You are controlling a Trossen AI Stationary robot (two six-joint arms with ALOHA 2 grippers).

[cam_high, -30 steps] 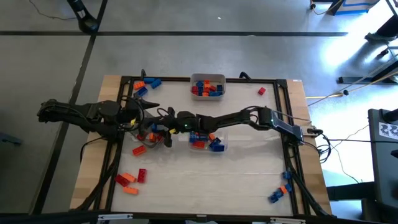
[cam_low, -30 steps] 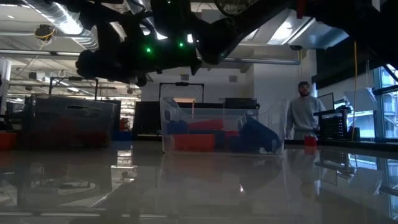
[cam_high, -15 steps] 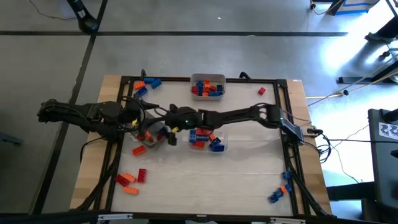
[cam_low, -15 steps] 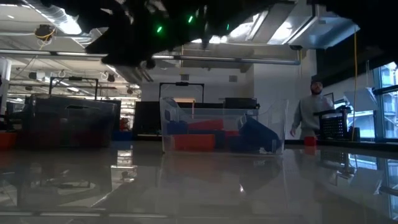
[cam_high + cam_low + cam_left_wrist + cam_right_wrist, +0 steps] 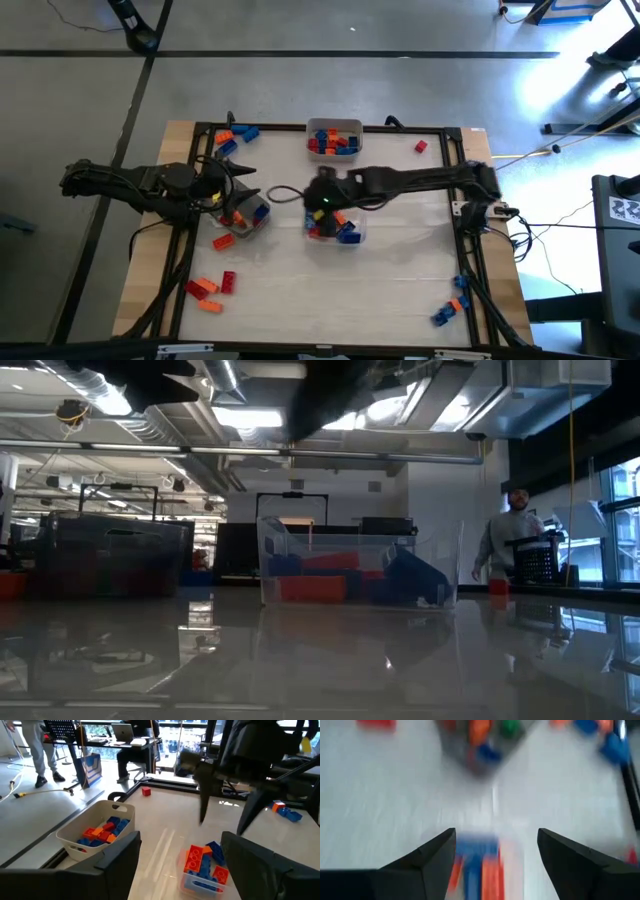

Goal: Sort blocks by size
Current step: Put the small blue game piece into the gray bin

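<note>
Back swings the right claw [image 5: 318, 196], off the left-hand clear plastic tray [image 5: 243, 217] and now above the middle clear tray [image 5: 352, 226] of red, orange and blue studded bricks [image 5: 330, 226], fingers spread wide, nothing held. Left claw [image 5: 243, 189] waits wide open and empty beside its tray. White bin [image 5: 334, 139] holds more bricks at the table [image 5: 400, 290] far edge; no readable writing.

Ceiling lamps [image 5: 100, 400] light the dim low view; the glossy worktop [image 5: 320, 660] mirrors them. Right wrist view is motion-blurred; window glare washes the floor [image 5: 560, 80].
</note>
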